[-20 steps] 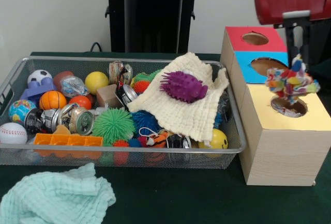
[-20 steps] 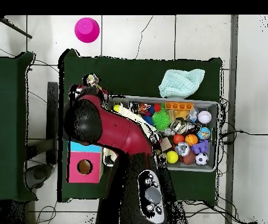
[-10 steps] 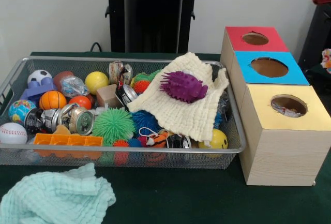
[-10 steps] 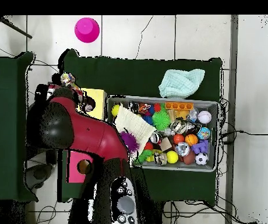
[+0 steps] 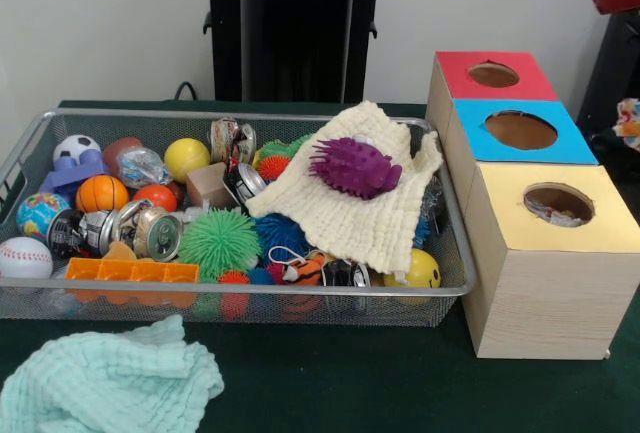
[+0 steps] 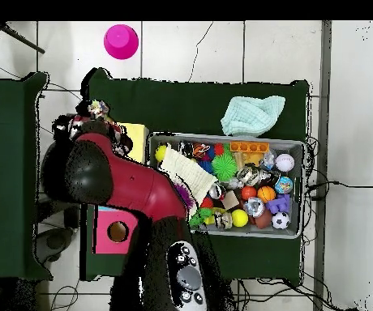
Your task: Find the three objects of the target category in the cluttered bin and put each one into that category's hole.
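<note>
Wire-mesh metal bin [image 5: 240, 301], wood-grain box [image 5: 545, 303]. Waffle-weave cream cloth [image 5: 350, 208], soft mint cloth [image 5: 100, 378]. Shiny dented cans [image 5: 150, 233], matt green bench [image 5: 350, 383].

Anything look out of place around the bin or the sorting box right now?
Two things. A mint cloth lies crumpled on the table in front of the wire bin, not in it. The multicoloured wrapper hangs beyond the box's right side, off the yellow hole, which already holds something.

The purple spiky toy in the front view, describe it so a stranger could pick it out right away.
Find the wire mesh bin left of the wooden box. A cream cloth drapes its right end, and the purple spiky toy lies on top. The other spiky balls are green, blue or orange and lie lower.
</note>
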